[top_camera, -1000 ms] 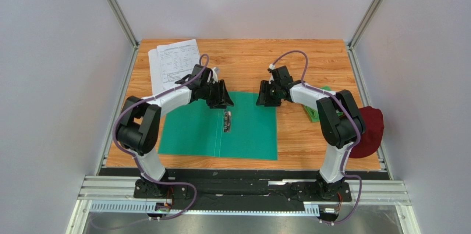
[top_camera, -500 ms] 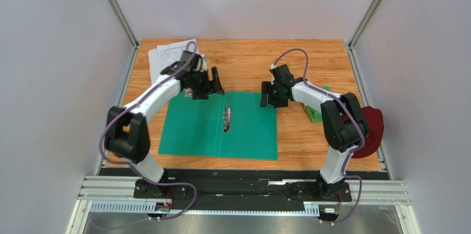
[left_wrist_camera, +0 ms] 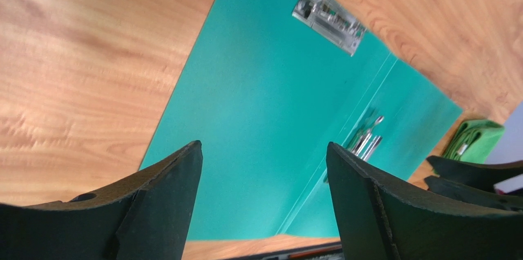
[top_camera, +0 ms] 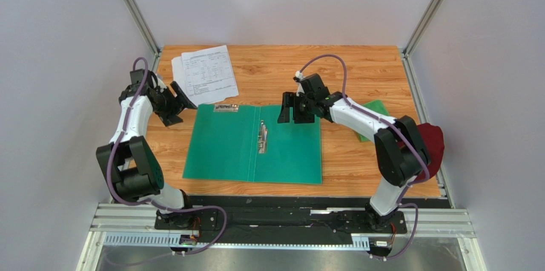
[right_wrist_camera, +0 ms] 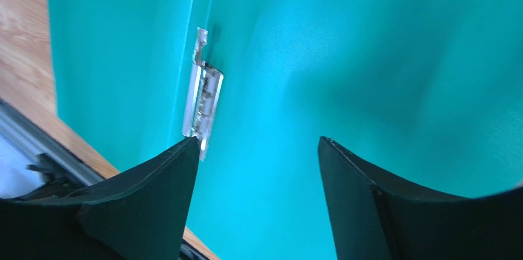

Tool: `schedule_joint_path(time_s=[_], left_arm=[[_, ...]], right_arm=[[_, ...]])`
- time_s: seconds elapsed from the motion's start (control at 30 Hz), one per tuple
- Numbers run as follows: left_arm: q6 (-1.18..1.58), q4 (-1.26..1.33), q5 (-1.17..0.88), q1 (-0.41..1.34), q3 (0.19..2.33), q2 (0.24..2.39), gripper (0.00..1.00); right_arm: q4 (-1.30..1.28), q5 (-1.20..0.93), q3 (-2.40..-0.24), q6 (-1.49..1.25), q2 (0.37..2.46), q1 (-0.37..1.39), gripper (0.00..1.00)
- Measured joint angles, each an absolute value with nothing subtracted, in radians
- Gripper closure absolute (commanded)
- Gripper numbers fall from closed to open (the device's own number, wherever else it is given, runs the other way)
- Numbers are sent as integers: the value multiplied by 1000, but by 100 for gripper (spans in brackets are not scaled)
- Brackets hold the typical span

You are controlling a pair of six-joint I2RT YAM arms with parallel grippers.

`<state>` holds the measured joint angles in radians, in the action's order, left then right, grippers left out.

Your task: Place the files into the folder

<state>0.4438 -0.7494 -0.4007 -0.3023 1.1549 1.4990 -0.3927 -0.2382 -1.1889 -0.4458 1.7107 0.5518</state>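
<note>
Top external view: teal-green plastic folder (top_camera: 221, 149) lies open flat for the white printed sheets (top_camera: 205, 73) at eleven o'clock; left gripper (top_camera: 182, 101) and right gripper (top_camera: 292, 116) gape empty.

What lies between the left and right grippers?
The open folder, mainly its left leaf, with a metal clip at the far edge; top view.

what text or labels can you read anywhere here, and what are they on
No text here can be read.
Sheets: black print and tables, too small to read.
Strip at the far edge of the folder: dark marks, too blurred to read.
</note>
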Motion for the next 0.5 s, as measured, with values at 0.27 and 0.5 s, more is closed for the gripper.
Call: schedule_joint_path(time_s=[0.27,0.5], left_arm=[[596,-584,-402,-309,1365,1778,45],[700,-481,-406,-316,1412,2021,49]], right_arm=[[-334,-332,-1334,-563,1905,551,28],[-306,-336,-1332,-556,1872,533,28]])
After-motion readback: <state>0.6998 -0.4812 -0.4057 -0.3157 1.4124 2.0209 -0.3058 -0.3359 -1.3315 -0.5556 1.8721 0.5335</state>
